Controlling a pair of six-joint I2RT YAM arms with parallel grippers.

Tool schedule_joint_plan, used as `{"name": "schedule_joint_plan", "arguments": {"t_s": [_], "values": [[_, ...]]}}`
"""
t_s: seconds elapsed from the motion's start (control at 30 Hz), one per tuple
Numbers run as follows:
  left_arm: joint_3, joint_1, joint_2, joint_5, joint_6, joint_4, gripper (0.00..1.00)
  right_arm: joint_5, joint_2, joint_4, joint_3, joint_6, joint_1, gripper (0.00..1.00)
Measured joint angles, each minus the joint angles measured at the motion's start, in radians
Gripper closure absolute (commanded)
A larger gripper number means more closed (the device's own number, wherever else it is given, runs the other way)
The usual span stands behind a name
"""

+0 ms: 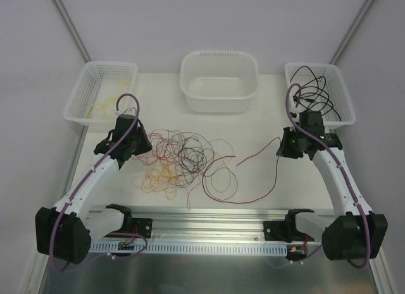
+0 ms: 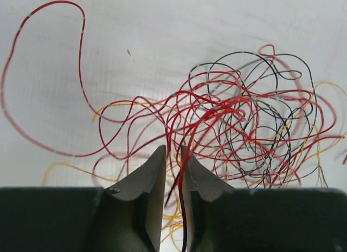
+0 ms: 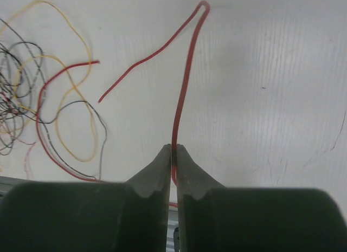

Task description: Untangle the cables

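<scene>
A tangle of thin red, yellow and black cables [image 1: 180, 156] lies on the table left of centre and fills the left wrist view [image 2: 238, 122]. My left gripper [image 1: 140, 150] sits at the tangle's left edge. Its jaws [image 2: 173, 149] stand a narrow gap apart, with a red strand [image 2: 187, 170] and a dark one running loose through the gap. My right gripper [image 1: 283, 148] is shut on a separate red cable [image 3: 184, 89]. That cable [image 1: 273, 180] trails down and leftward across the table toward the tangle. Part of the tangle shows at the left of the right wrist view [image 3: 16, 73].
A mesh basket [image 1: 85, 85] at back left holds yellow cables [image 1: 104, 107]. A white tub [image 1: 219, 101] stands at back centre. A mesh basket [image 1: 342, 110] at back right holds black cables [image 1: 316, 85]. A metal rail [image 1: 209, 221] runs along the near edge.
</scene>
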Motion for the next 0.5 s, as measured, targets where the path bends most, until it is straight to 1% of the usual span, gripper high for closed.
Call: {"name": "schedule_joint_plan", "arguments": {"t_s": [0.03,0.1,0.17,0.27,0.3,0.33,0.37,0.4,0.43,0.5], "values": [[0.013,0.0,-0.001,0.01,0.017,-0.011,0.77,0.01,0.024,0.004,-0.021,0.006,0.001,0.85],[0.029,0.0,-0.004,0.025,0.048,-0.032,0.75,0.028,0.067,0.017,-0.052,0.016,0.005,0.83],[0.035,0.0,-0.007,0.04,0.077,-0.048,0.73,0.047,0.112,0.03,-0.067,0.026,0.014,0.73],[0.035,0.0,-0.005,0.057,0.113,-0.064,0.67,0.081,0.169,0.042,-0.07,0.034,0.047,0.64],[0.035,0.0,-0.004,0.066,0.124,-0.068,0.6,0.094,0.184,0.045,-0.071,0.036,0.066,0.6],[0.035,0.0,-0.003,0.072,0.135,-0.071,0.55,0.107,0.192,0.045,-0.071,0.039,0.089,0.51],[0.035,0.0,-0.001,0.077,0.139,-0.072,0.51,0.122,0.194,0.045,-0.071,0.042,0.117,0.46],[0.035,0.0,0.001,0.084,0.15,-0.074,0.43,0.142,0.19,0.043,-0.071,0.041,0.148,0.42],[0.035,0.0,0.002,0.092,0.159,-0.077,0.36,0.159,0.183,0.04,-0.071,0.04,0.184,0.33],[0.035,0.0,0.001,0.097,0.178,-0.08,0.25,0.2,0.154,0.024,-0.069,0.038,0.27,0.29]]}}
